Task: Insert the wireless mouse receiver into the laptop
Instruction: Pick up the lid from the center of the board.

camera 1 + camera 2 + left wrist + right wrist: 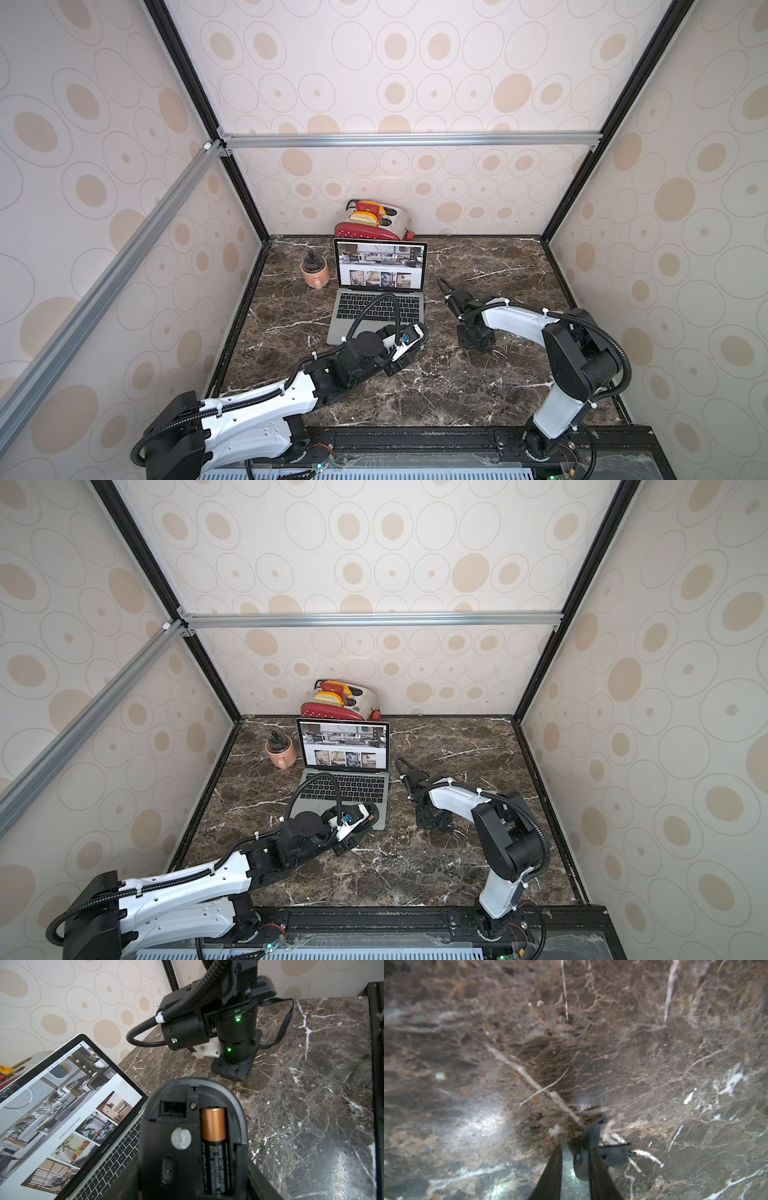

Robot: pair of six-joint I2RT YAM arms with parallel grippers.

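The laptop (380, 291) stands open at the back middle of the marble table, its screen (62, 1115) lit with interior photos. My left gripper (193, 1188) is shut on a black mouse (193, 1136), held underside up by the laptop's front right corner. The mouse's battery (214, 1138) is bare and the small slot (172, 1108) beside it is empty. My right gripper (473, 345) points straight down at the table, to the right of the laptop. Its fingertips (575, 1145) stand a little apart around a small grey metal piece, the receiver (591, 1142), which lies against one finger.
A pink mug (316, 272) stands left of the laptop, and a red and white toaster (374, 222) behind it. Patterned walls close three sides. Bare marble (519, 270) lies right of and in front of the laptop.
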